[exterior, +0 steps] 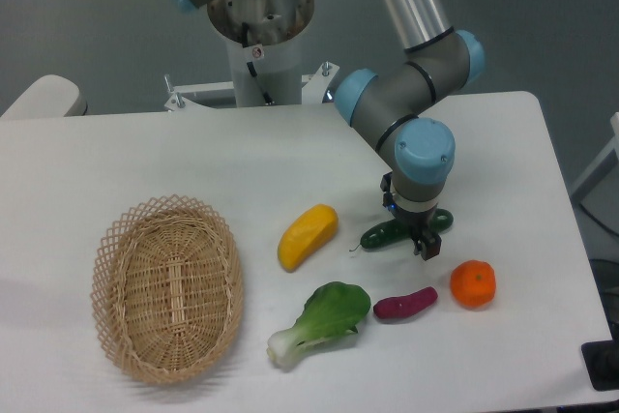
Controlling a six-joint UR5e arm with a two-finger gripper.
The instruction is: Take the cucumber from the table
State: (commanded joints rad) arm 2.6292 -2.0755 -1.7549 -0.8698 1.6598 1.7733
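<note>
The cucumber (380, 236), dark green and glossy with a thin stem tip pointing left, lies on the white table (116, 157) right of centre. My gripper (408, 228) points straight down over its right half. One finger (427, 247) stands in front of the cucumber and the other behind it, so the jaws straddle it with a gap on each side. The gripper is open and the cucumber rests on the tabletop. The wrist hides the cucumber's middle; its right end (442, 216) shows past the wrist.
A yellow vegetable (308, 236) lies left of the cucumber. A bok choy (323, 321) and a purple eggplant (404, 305) lie in front, and an orange (473, 283) lies front right. A wicker basket (166, 287) sits at the left. The robot base (259, 26) stands at the back.
</note>
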